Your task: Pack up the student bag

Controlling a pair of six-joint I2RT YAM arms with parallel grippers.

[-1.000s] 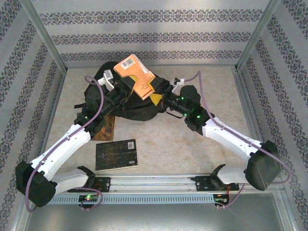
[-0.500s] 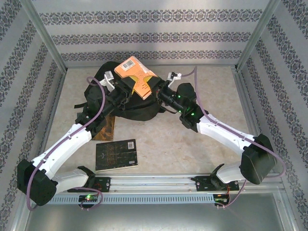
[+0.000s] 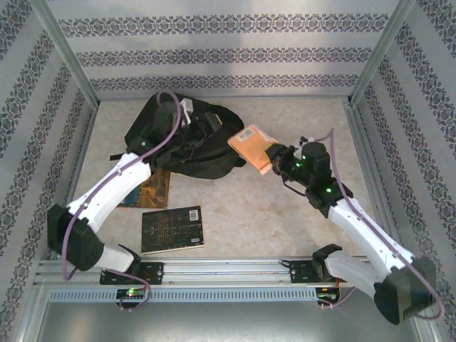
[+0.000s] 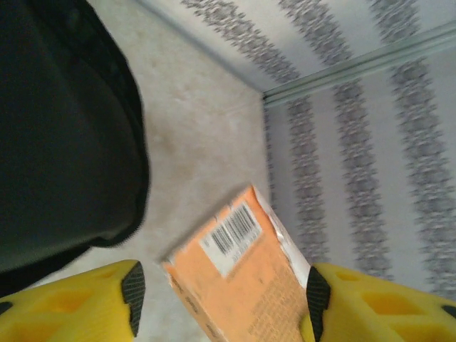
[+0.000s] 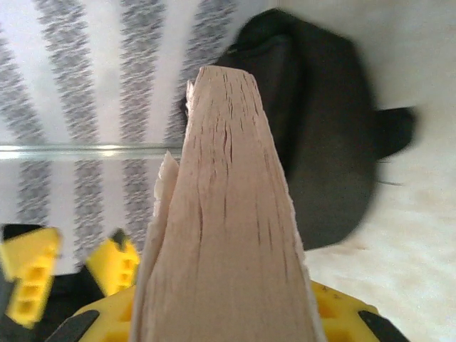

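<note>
Student bag (image 3: 210,158): black, soft, slumped on the far left-centre of the table (image 3: 271,214), close to the back wall. On the near side of it you will find a brown-covered book (image 3: 155,191) flat on the table, its far edge at the bag and one side hidden under the left arm. Just nearer to you lies a dark-covered book (image 3: 172,228), flat and apart from the bag. Left gripper (image 4: 224,296): reached out above the bag's top; in the left wrist view its yellow fingers (image 4: 85,299) stand wide apart with nothing between the pads, the bag dark along the left side. Orange book (image 3: 251,146): lifted off the table just to the right of the bag, tilted, barcode end toward the bag; you cannot tell whether it touches the fabric. Right gripper (image 3: 276,158): jaws closed onto the near-right end of that orange book, page edges rising between the yellow fingers in the right wrist view, the bag beyond.
</note>
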